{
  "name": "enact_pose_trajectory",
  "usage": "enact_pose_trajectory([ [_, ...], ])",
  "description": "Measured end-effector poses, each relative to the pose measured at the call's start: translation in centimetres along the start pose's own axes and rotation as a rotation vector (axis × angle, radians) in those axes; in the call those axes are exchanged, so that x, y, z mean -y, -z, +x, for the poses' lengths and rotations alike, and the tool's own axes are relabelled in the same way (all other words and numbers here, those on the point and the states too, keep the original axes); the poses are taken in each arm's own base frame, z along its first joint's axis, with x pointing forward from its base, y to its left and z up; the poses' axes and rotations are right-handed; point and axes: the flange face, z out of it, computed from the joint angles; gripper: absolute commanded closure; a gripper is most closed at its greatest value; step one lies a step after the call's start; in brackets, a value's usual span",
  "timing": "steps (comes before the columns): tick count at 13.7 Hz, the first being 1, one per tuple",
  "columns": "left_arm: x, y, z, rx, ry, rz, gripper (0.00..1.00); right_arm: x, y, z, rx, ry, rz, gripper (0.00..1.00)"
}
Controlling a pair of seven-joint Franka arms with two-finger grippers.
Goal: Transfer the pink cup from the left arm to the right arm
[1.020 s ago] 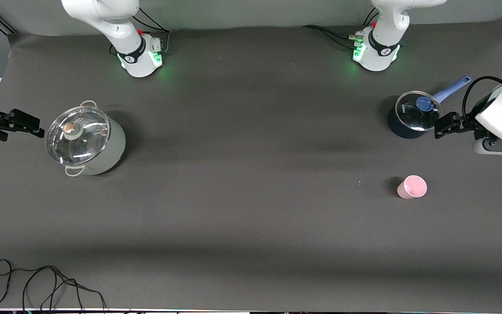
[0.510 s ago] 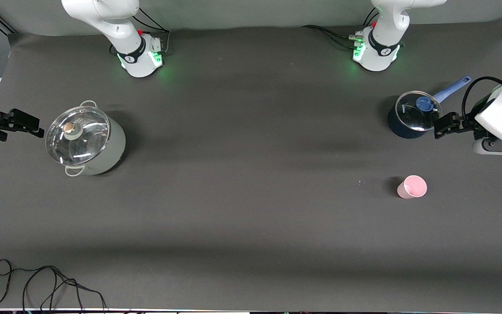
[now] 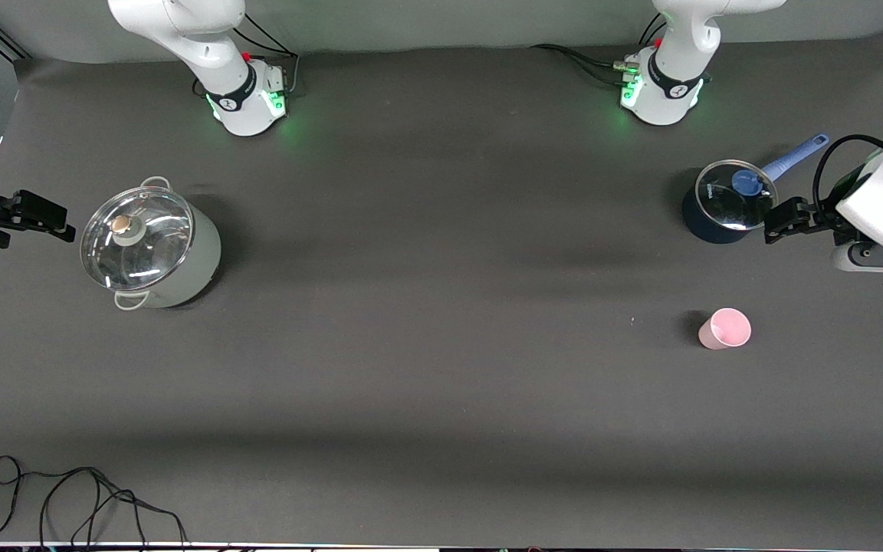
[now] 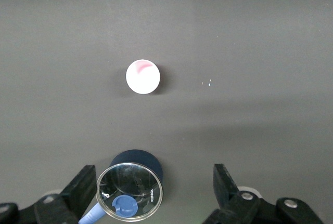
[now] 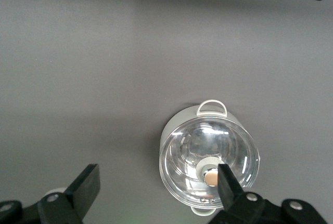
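The pink cup [image 3: 725,329] stands upright and alone on the dark table, toward the left arm's end and nearer the front camera than the blue saucepan. In the left wrist view the pink cup [image 4: 142,76] shows from above, well apart from the fingers. My left gripper [image 3: 780,221] hangs open and holds nothing, up in the air beside the saucepan's lid; its wide-apart black fingers [image 4: 86,182] frame that lid in the left gripper [image 4: 155,180] view. My right gripper [image 3: 58,222] hovers open and unloaded beside the white pot, also seen as the right gripper [image 5: 158,182].
A pale pot with glass lid [image 3: 152,249] [image 5: 208,156] stands toward the right arm's end. The dark blue long-handled saucepan [image 3: 725,205] [image 4: 148,157] carries a glass lid. A black cable [image 3: 81,498] lies at the table's near edge. Both arm bases stand along the back.
The right gripper has stayed beside the white pot. The left gripper and the pink cup have not moved.
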Motion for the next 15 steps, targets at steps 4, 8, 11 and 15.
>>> enact_pose_trajectory([
  [4, 0.0, -0.1, -0.1, 0.006, -0.011, 0.000, 0.00, 0.0, 0.0, 0.0, -0.001, 0.000, 0.000, 0.00],
  [8, 1.7, -0.1, -0.5, 0.029, -0.153, -0.008, 0.00, -0.1, 0.0, 0.0, -0.001, -0.001, 0.000, 0.00],
  [11, 6.8, 0.1, -1.2, 0.034, -0.364, -0.070, 0.00, -0.1, 0.0, 0.0, -0.001, -0.002, 0.000, 0.00],
  [15, 15.5, -0.2, -3.0, -0.061, -0.634, -0.189, 0.00, -0.1, 0.0, 0.0, -0.001, -0.003, 0.000, 0.00],
])
